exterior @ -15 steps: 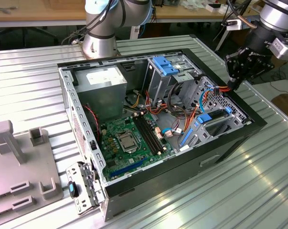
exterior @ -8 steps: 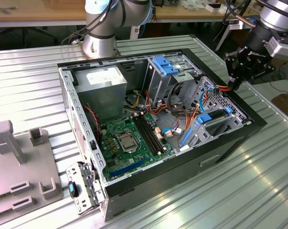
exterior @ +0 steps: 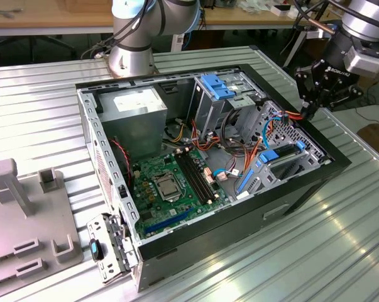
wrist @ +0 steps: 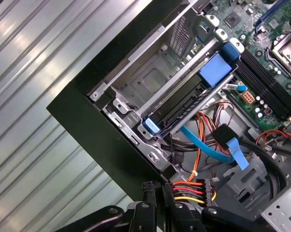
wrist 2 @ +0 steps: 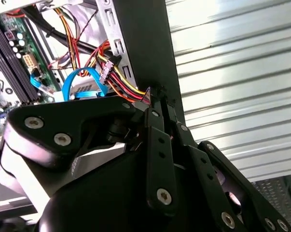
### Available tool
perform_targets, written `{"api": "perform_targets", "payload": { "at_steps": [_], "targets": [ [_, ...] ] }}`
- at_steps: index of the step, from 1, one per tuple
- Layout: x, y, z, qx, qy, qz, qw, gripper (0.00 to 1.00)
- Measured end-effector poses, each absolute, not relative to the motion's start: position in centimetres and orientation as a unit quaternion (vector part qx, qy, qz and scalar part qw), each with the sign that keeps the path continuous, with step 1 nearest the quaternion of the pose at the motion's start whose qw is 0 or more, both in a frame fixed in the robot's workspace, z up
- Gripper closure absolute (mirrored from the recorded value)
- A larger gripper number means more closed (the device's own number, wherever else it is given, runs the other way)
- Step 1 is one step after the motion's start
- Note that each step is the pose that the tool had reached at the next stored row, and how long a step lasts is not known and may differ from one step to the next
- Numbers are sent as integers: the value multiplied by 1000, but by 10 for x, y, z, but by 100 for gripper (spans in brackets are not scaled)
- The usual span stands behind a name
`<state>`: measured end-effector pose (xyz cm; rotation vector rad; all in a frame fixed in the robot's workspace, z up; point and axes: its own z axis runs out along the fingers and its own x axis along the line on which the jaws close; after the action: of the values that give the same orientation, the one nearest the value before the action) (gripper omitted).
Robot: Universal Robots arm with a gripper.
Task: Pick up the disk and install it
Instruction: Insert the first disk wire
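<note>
The disk (wrist: 181, 106) is not in the gripper (wrist: 155, 187); it lies flat inside the metal drive cage (wrist: 147, 82), at the corner of the open computer case (exterior: 239, 220) that lies toward the exterior view's right. Its dark body shows between its bright blue side rails, and a lighter blue latch bracket (wrist: 214, 69) sits over one end. The case rests on its side on the ribbed metal tabletop (exterior: 315, 251); its motherboard (exterior: 170, 182) faces up.

The gripper hangs over the case's rim beside that cage; in both wrist views its two fingers are drawn nearly together with a small gap between them. A black power connector (wrist: 206, 190) with red, yellow and black wires lies just beside the tips; whether the tips pinch any of those wires I cannot tell. A thin blue data cable (wrist: 208, 147) loops loose between the cage and the connector.

By my reading the pick-up is done and the work is in the install step, with the drive in its bay. Any move from here would call for a clear path past the rim and the loose wiring, and for care not to snag the cables near the fingertips.
</note>
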<state>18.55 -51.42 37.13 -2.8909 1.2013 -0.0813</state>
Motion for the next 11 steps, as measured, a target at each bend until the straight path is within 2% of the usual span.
{"api": "perform_targets", "payload": {
  "at_steps": [11],
  "targets": [
    [186,-514,371,-907,421,-26,4,83]
  ]
}}
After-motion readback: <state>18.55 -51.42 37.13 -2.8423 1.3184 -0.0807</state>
